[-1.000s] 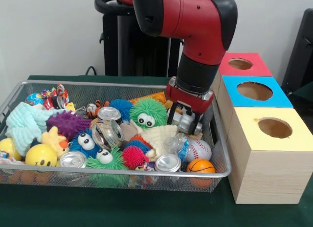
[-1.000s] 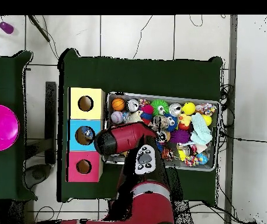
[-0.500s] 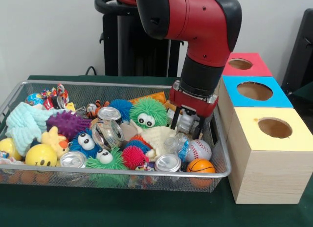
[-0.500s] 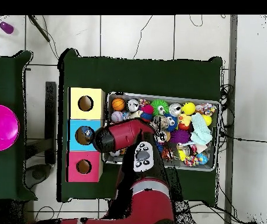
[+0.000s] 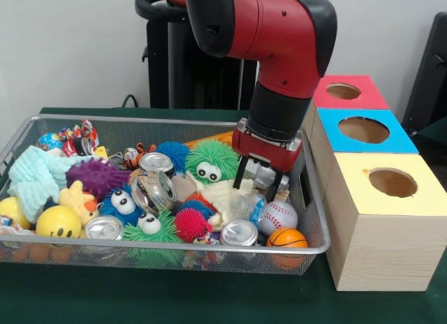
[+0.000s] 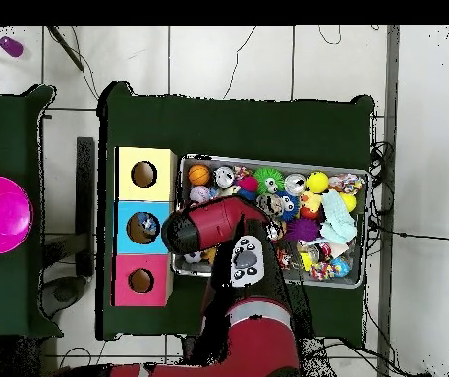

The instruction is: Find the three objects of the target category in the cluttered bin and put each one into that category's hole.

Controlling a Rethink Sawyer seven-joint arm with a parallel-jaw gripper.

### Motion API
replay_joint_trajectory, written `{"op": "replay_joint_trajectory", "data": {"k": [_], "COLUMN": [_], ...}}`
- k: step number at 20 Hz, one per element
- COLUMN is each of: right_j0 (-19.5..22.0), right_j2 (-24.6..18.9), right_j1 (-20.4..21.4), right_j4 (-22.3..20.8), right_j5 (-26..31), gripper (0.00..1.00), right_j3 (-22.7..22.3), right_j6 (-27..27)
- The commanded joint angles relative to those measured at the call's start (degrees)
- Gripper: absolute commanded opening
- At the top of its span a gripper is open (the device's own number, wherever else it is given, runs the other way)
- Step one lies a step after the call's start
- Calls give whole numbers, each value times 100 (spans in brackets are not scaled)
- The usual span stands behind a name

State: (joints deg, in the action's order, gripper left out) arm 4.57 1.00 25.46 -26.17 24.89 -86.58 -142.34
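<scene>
Silver, the crushed metal can (image 5: 261, 176) sits loose near the open black gripper (image 5: 257, 187), which has dipped back leftward over the wire mesh bin (image 5: 318, 226) instead of nearing the blue-topped wooden box (image 5: 363, 130) beyond, so delivery looks unfinished.

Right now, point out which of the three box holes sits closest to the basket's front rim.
The hole in the yellow-topped box. It is nearest the camera, beside the basket's front corner; the blue-topped box and red-topped box lie farther back.

A glossy red arm (image 5: 269, 24) with rounded black joint caps, a black cylindrical wrist (image 5: 276, 113) and a red flange carrying black jaws; a grey button panel (image 6: 245, 260) on top.
</scene>
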Motion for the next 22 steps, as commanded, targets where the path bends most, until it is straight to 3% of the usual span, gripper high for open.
{"op": "replay_joint_trajectory", "data": {"k": [1, 8, 10, 11, 15, 22], "right_j0": [250, 296, 455, 535, 492, 740], "right_j2": [-659, -717, -951, -1068, -1016, -1343], "right_j1": [-63, -76, -32, -10, 2, 125], "right_j4": [-359, -563, -652, -697, -827, -1043], "right_j5": [-451, -612, -614, -615, -665, -582], "gripper": [100, 100, 100, 0, 0, 0], "right_j3": [725, 676, 583, 536, 561, 392], "right_j6": [699, 677, 930, 1056, 880, 1030]}}
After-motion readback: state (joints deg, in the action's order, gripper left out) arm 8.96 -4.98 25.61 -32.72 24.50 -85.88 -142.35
